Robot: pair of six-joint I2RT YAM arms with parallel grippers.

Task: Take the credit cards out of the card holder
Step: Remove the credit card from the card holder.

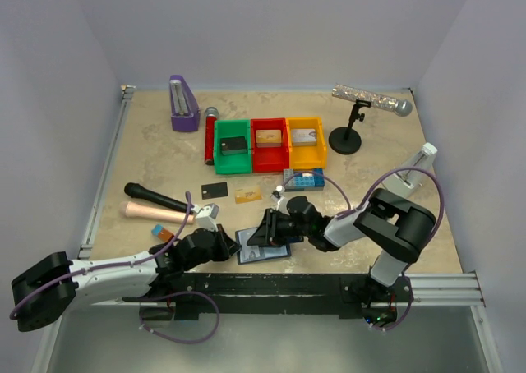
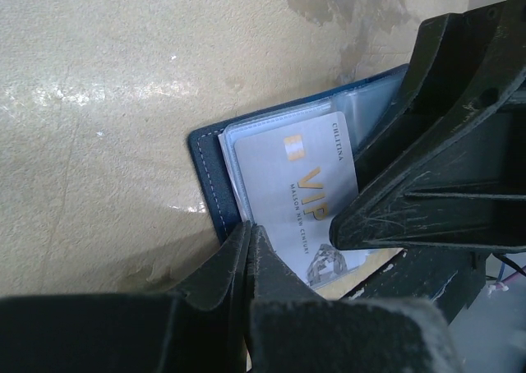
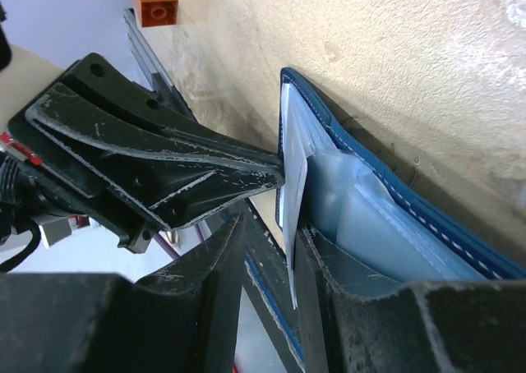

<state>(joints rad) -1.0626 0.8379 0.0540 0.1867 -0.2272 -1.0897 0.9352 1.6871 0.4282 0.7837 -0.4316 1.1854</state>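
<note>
The navy card holder lies open on the table near the front edge, between both grippers. A silvery VIP card sits in its clear pocket. My left gripper is shut, its tips pinching the card holder's lower left edge at the card's corner. My right gripper is open, and the silver card's edge stands between its jaws. One finger rests on the pale pocket of the holder. A black card and a gold card lie loose on the table behind.
Green, red and yellow bins stand mid-table, each with a card-like item inside. A blue studded plate, a black microphone, an orange brick, a microphone stand and a purple object surround them.
</note>
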